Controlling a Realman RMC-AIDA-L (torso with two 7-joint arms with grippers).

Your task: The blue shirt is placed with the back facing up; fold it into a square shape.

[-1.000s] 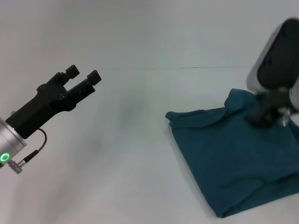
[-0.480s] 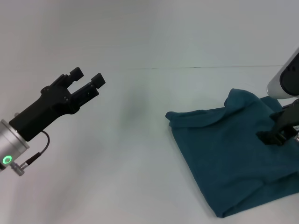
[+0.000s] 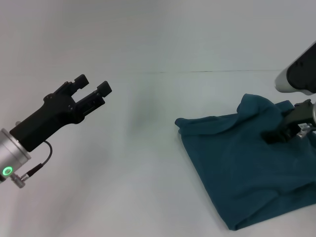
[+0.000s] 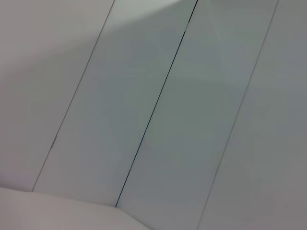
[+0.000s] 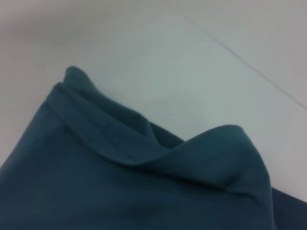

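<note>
Since half a second ago, the right claw point(image 3: 274, 135) has shifted slightly up and back toward the raised far fold of the shirt point(image 3: 242, 173); the left claw point(image 3: 90, 88) has barely moved.

The shirt, dark teal-blue, lies on the right side of the white counter point(image 3: 148, 163). It is already folded into a compact, roughly four-sided bundle of several layers, though its far edge is uneven, with a hump of cloth standing up and a rolled hem. The right wrist view shows that hump and hem close up point(image 5: 144, 158).

The right claw sits low on the shirt's far right part, just beside the hump. It appears to touch the cloth, but its tips are dark and partly hidden, so I cannot tell whether it is parted or closed, or gripping anything.

The left claw hangs in the air over bare counter, well apart from the shirt, its two tips parted by a narrow gap and holding nothing. Its wrist view shows only pale panels.

The folding looks nearly finished; the step in hand seems to be tidying the far edge. The next move probably calls for flattening the hump so the outline reads as a square.
</note>
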